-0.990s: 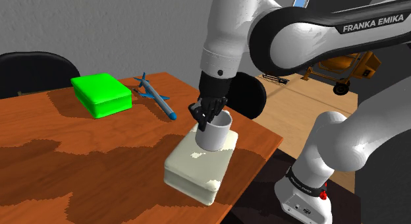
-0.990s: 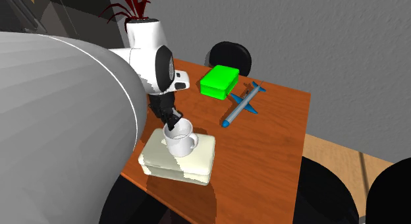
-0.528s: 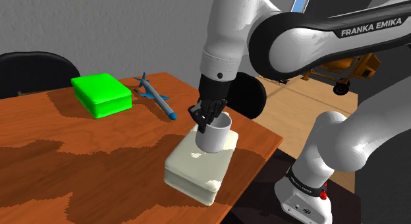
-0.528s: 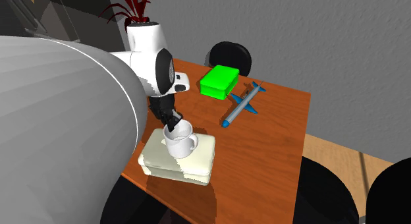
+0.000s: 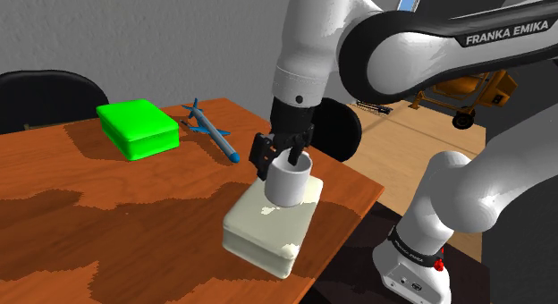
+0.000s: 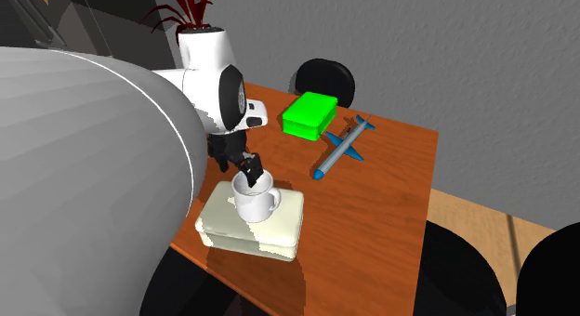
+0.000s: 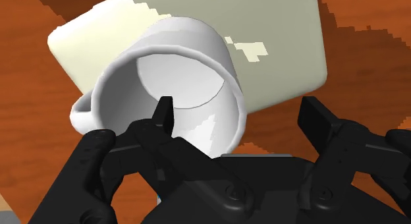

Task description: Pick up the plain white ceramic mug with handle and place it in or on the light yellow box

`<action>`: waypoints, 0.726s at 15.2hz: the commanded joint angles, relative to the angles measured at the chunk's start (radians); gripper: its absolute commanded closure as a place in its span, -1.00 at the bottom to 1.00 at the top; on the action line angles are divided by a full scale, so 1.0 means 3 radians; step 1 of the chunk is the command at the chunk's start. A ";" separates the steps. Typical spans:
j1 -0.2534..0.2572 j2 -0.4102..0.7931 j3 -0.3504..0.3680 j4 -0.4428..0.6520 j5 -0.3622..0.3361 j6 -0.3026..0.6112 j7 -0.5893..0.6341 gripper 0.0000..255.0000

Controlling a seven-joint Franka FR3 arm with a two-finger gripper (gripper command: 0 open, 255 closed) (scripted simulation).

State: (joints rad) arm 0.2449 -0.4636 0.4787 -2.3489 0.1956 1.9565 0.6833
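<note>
White mug (image 5: 289,180) standing upright on top of the pale yellow box (image 5: 268,231), itself lying at the edge of the wooden tabletop (image 5: 89,213) nearest the stand; same spot as half a second ago. Black gripper (image 5: 277,156) no longer pinching the rim as before: fingers now spread wide, one dipping into the mug's mouth, the other outside and clear of the wall, seen from the wrist with the near side of the rim between them. No grasp on the mug now. Farther along the tabletop, toward its far edge, green box (image 5: 137,126) and blue toy plane (image 5: 210,132) lying unchanged, well apart from the mug.
</note>
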 commanded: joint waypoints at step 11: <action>-0.0007 -0.0066 -0.0063 0.0323 -0.0022 -0.0388 0.0001 -1.00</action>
